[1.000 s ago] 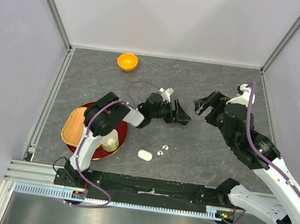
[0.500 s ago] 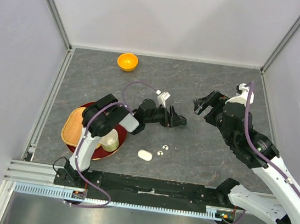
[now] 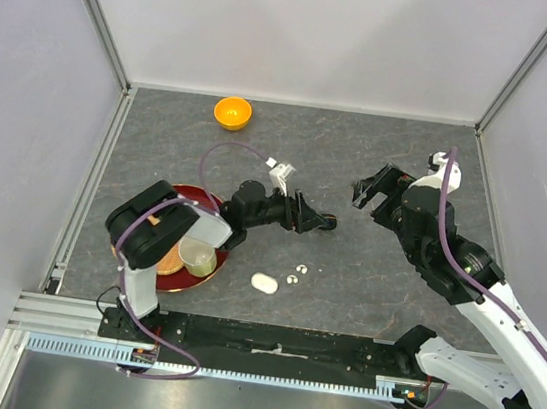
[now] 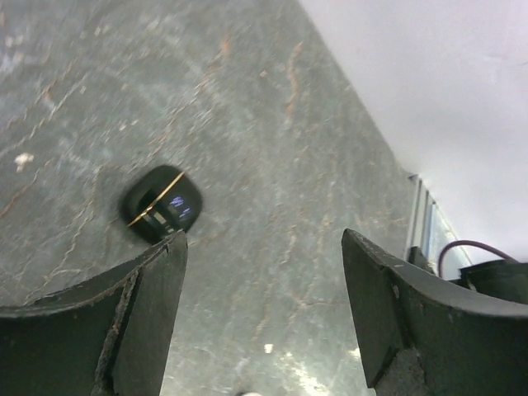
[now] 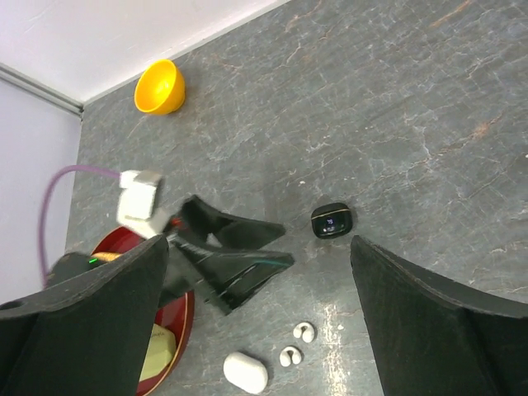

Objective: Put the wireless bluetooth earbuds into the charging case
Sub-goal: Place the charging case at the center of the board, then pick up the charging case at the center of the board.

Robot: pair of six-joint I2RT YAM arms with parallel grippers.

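Nearest to me, the white charging case (image 3: 263, 283) lies shut on the grey table (image 3: 381, 304), a little left of middle. The two white earbuds (image 3: 297, 273) lie just beside it to the right and slightly farther off. They are close together on the bare surface and outside any case.

At the near left stands a red plate (image 3: 199, 193) holding a pale cup (image 3: 196, 256); my left arm's elbow covers part of it.

Farther in, my left gripper (image 4: 262, 239) reaches rightward low over the table, its fingers (image 4: 140, 305) spread apart and holding nothing. The small black case (image 4: 162, 204) sits on the table just past the tip of one finger, off to that side rather than in the gap. Through the blur I can make out a gold line and small blue lights on it, but not whether any buds are inside.

My right gripper (image 5: 257, 245) hangs above the table to the right and a bit farther back, tilted toward the black case, its fingers wide apart and empty.

Farthest away, near the back wall, is an orange bowl (image 3: 232, 112).
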